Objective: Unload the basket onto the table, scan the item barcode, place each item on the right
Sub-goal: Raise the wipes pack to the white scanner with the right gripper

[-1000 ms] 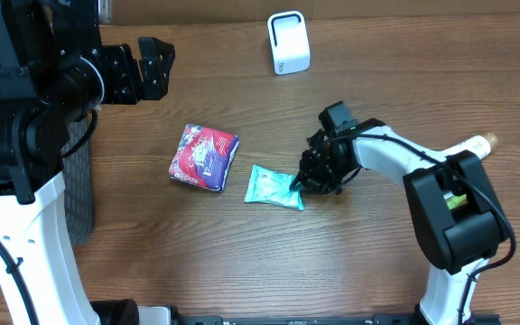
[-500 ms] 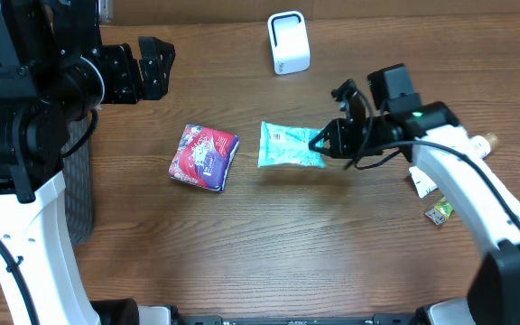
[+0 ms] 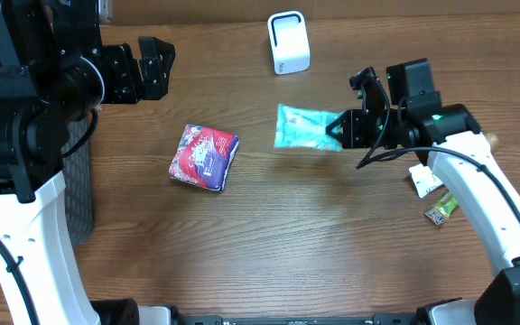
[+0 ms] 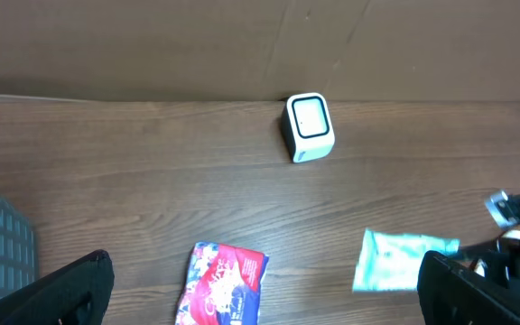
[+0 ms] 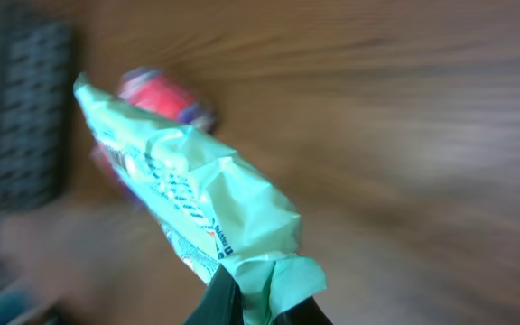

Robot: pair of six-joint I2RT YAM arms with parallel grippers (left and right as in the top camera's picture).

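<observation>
My right gripper is shut on the crimped end of a light green packet, which hangs above the table right of centre. In the right wrist view the light green packet stretches up and left from my right gripper, and the picture is blurred. A white barcode scanner stands at the back of the table, up and left of the packet. My left gripper is open, high over the left side, with nothing between its fingers. In the left wrist view the scanner and the green packet both show.
A red and purple snack pack lies left of centre. Small wrapped items lie near the right edge beside my right arm. A dark mesh basket stands at the left. A brown cardboard wall runs along the back.
My right gripper has lifted the green packet off the table and carried it up and to the right, toward the scanner. The left arm has not moved.
</observation>
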